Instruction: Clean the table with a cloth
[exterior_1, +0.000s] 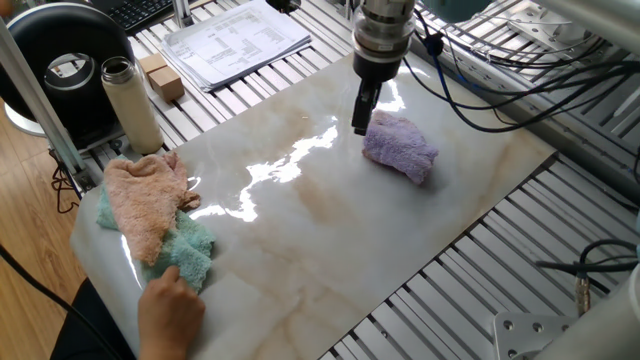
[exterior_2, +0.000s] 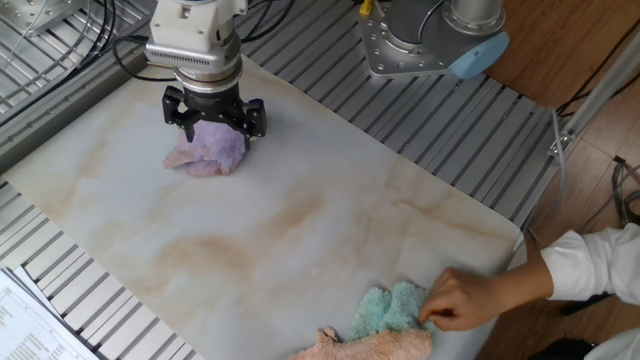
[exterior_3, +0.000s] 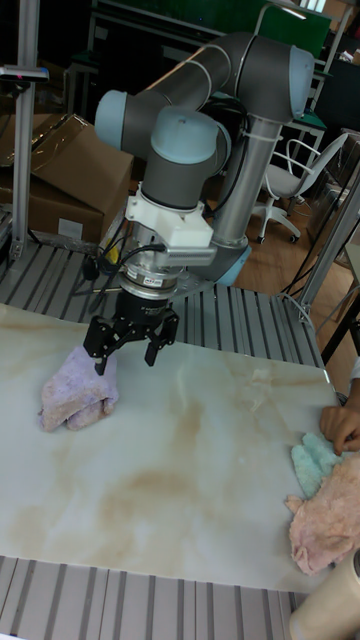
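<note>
At the table's (exterior_3: 200, 470) nine o'clock edge lies the lavender cloth (exterior_3: 75, 392). Over its top hangs the gripper (exterior_3: 128, 353), jaws spread wide and empty, seemingly lined up to grasp it. At three o'clock, a hand (exterior_3: 343, 428) touches the teal cloth (exterior_3: 313, 463).

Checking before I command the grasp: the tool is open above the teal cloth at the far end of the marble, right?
Not quite. The tool is open above the lavender cloth, not the teal cloth, which lies at the other end under a person's hand. The other fixed view shows this.
</note>
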